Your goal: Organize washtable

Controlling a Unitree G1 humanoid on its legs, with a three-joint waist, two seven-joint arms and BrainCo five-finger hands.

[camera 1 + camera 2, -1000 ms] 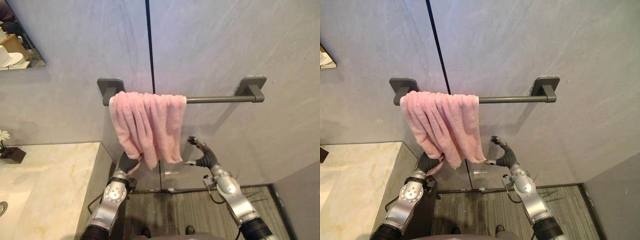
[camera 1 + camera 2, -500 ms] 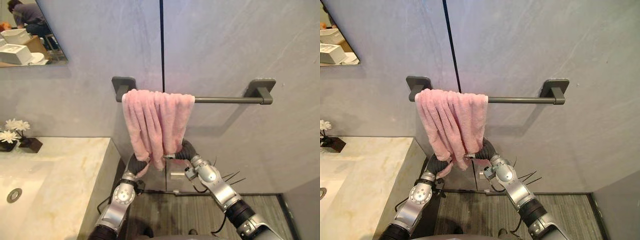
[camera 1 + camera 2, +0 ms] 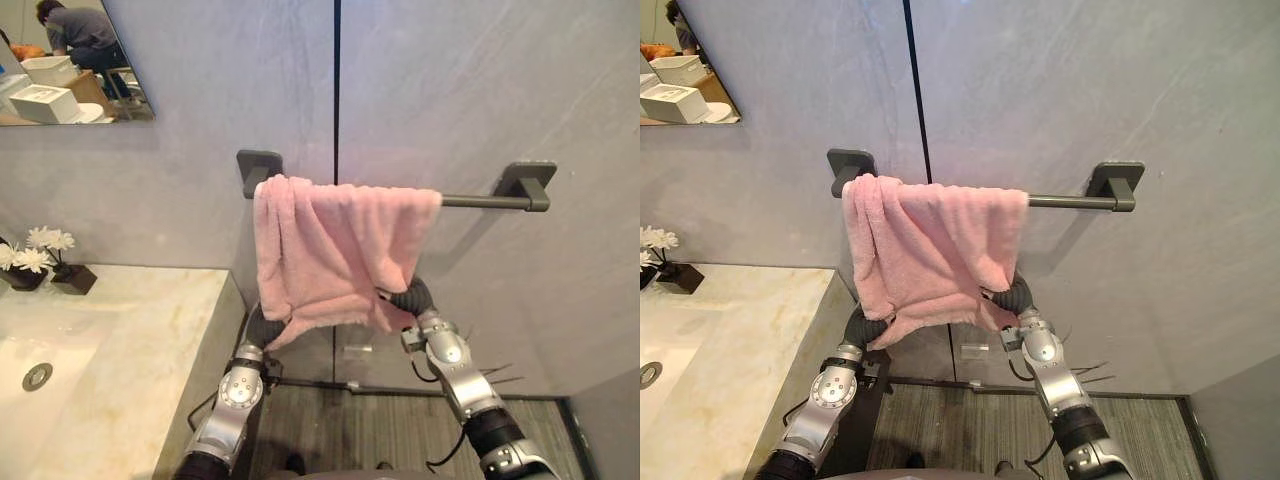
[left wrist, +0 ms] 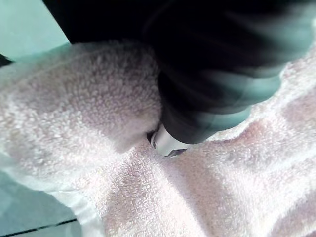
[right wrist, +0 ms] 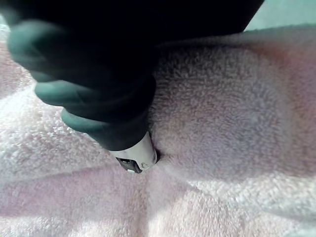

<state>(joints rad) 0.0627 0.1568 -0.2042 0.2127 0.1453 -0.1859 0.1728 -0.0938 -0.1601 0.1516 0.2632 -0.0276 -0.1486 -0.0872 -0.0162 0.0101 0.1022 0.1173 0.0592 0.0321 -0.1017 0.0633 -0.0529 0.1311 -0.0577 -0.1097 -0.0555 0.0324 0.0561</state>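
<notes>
A pink towel (image 3: pixel 335 250) hangs over the grey wall bar (image 3: pixel 480 201), spread across the bar's left half. My left hand (image 3: pixel 258 328) is shut on the towel's lower left corner, below the bar's left mount. At the lower right corner my right hand (image 3: pixel 415 300) is shut on the cloth and holds it out to the right. In the left wrist view the dark-covered left hand (image 4: pixel 207 113) presses into the pink towel (image 4: pixel 74 113). The right wrist view has the right hand (image 5: pixel 108 113) dug into the pink towel (image 5: pixel 222 98) the same way.
The marble washtable (image 3: pixel 120 350) lies at the left, with a sink drain (image 3: pixel 37 376) and white flowers (image 3: pixel 40 245) in a dark pot at the wall. A mirror (image 3: pixel 70 70) hangs above it, reflecting a person. Grey floor (image 3: pixel 350 430) lies under the bar.
The view has shifted. My right hand, open a second ago, has shut on the towel's lower right edge and drawn it right, so the bunched towel now hangs spread wider.
</notes>
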